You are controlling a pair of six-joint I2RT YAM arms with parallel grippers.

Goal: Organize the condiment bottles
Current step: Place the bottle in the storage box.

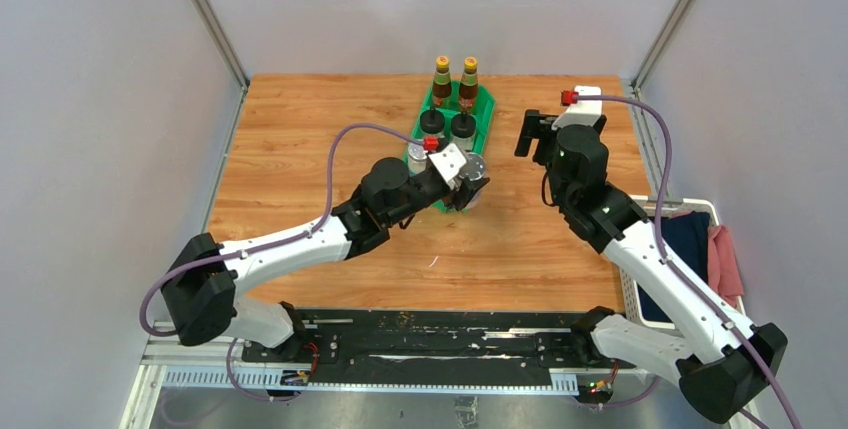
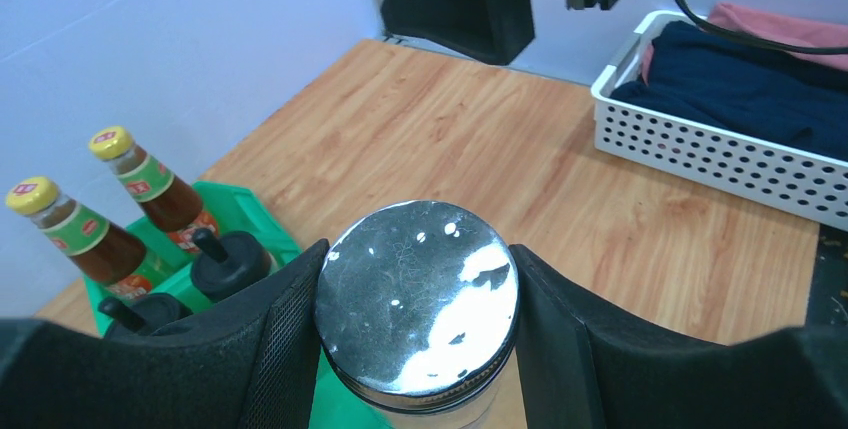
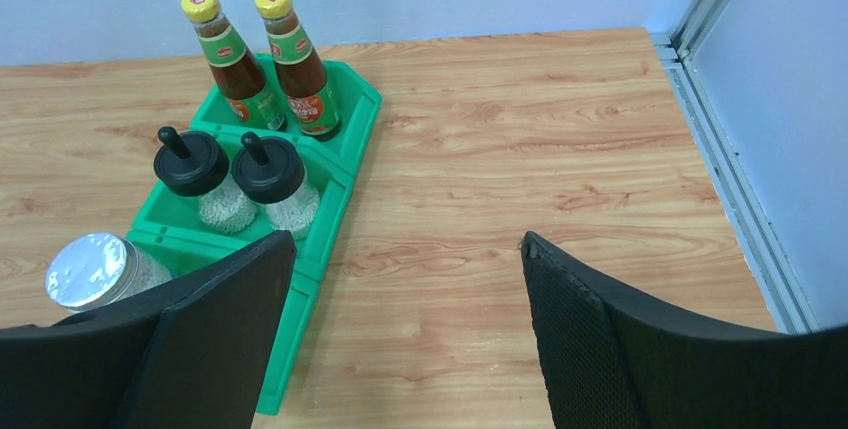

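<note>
Six condiment bottles logged; five are seated. Wooden tabletop (image 1: 300,149) carries a green three-compartment plastic bin (image 3: 362,114) running far to near. A white perforated basket (image 2: 700,139) of folded cloths sits off the tabletop's right edge.

Bin contents, far to near:
- Far compartment: two slim brown sauce bottles with yellow caps (image 3: 298,64), upright.
- Middle compartment: two clear black-capped shakers (image 3: 268,171), side by side.
- Near compartment: one silver-lidded jar (image 3: 90,269), on the left side.

Step in hand, as you should read it: placing the last jar. Your left gripper (image 1: 462,184) is clamped on the second silver-lidded jar (image 2: 417,294). One finger sits on each side, just under the lid, and the jar is upright. It hangs at the right side of the near compartment, well above its twin. Its base is well above the bin floor.

Your right gripper (image 3: 405,249) is spread and empty. It hangs above bare tabletop right of the bin, well apart from every bottle.

Next move, judged: lower straight until seated, then release and lift clear vertically. Watch the neighbouring jar and the near bin wall on the way down.
</note>
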